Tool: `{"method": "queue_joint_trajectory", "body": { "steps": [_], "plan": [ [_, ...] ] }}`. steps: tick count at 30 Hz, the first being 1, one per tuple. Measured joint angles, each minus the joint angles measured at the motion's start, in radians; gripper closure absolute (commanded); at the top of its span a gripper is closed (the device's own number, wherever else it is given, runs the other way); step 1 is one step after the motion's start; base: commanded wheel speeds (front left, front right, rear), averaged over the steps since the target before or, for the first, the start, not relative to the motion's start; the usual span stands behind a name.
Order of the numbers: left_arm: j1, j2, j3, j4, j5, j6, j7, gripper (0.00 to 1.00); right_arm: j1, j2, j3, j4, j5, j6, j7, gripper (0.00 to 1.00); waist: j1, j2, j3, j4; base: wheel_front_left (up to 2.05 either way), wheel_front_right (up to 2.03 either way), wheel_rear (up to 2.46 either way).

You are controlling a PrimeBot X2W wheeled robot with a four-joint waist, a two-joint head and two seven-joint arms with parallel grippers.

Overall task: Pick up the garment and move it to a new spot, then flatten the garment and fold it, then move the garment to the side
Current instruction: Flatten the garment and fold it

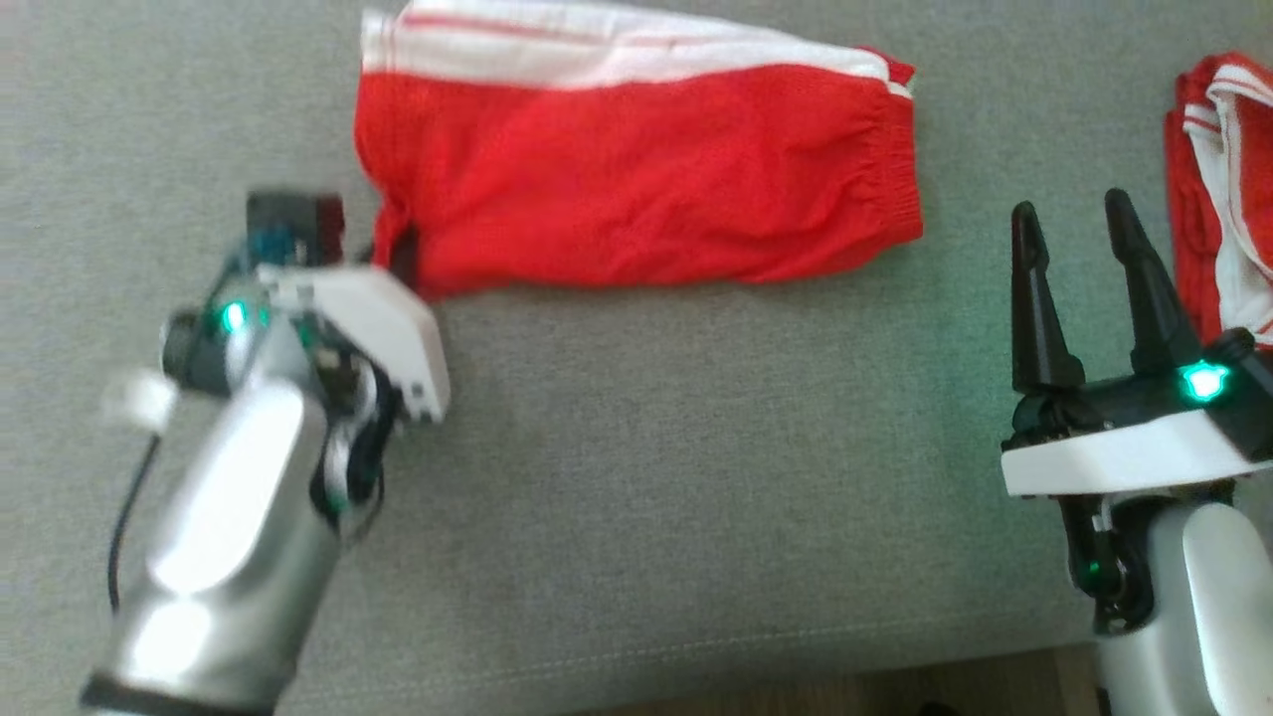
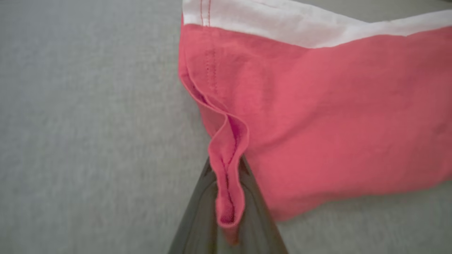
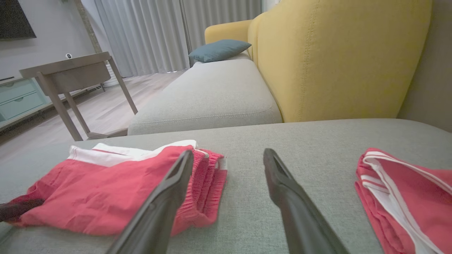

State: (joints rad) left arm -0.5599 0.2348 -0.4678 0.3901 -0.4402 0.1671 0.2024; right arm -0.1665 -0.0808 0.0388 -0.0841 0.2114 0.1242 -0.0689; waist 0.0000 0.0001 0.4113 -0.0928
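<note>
- I see the red garment (image 1: 636, 179), white band along its far edge, lying folded flat on the grey sofa seat (image 1: 696, 497), toward the back of the cushion.
- My left gripper (image 1: 396, 261) is clenched on the garment's near left corner. In the left wrist view, its 2 dark fingers (image 2: 259, 215) pinch a raised fold of red hem between them.
- My right gripper (image 1: 1072, 207) hovers over the seat, released, jaws apart and grasping nothing, near the garment's gathered waistband end.
- A 2nd red-and-white garment (image 1: 1218, 189) lies apart from the 1st, just right of the right gripper.
</note>
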Motion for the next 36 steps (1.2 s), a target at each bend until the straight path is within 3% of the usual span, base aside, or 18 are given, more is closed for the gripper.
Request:
{"method": "queue_joint_trajectory", "body": {
  "steps": [7, 8, 9, 24, 36],
  "plan": [
    [0.221, 0.021, 0.011, -0.198, -0.031, 0.072, 0.014, 1.00, 0.035, -0.009, 0.002, -0.016, 0.000, 0.000, 0.027, 0.00, 0.0000, 0.0000, -0.051, 0.019, 0.00, 0.00, 0.00],
    [0.236, 0.021, 0.012, -0.211, -0.031, 0.081, 0.004, 0.94, 0.039, -0.010, 0.002, -0.019, 0.000, 0.000, 0.029, 0.00, 0.0000, 0.0000, -0.055, 0.019, 0.00, 0.00, 0.00],
    [0.246, 0.020, 0.018, -0.222, -0.033, 0.081, -0.008, 0.00, 0.042, -0.012, 0.002, -0.021, 0.000, 0.000, 0.035, 0.00, 0.0000, 0.0000, -0.059, 0.019, 0.00, 0.00, 0.00],
    [0.340, 0.018, 0.079, -0.306, 0.079, 0.186, -0.409, 0.00, 0.083, -0.024, -0.008, -0.062, -0.046, 0.000, 0.078, 0.00, 0.0000, 0.0000, -0.115, 0.023, 0.00, 0.00, 0.00],
    [0.405, 0.021, 0.067, -0.388, 0.131, 0.186, -0.450, 0.00, 0.119, -0.024, -0.018, -0.068, -0.056, 0.000, 0.107, 0.00, 0.0000, 0.0000, -0.140, 0.043, 0.00, 0.00, 0.00]
  ]
}}
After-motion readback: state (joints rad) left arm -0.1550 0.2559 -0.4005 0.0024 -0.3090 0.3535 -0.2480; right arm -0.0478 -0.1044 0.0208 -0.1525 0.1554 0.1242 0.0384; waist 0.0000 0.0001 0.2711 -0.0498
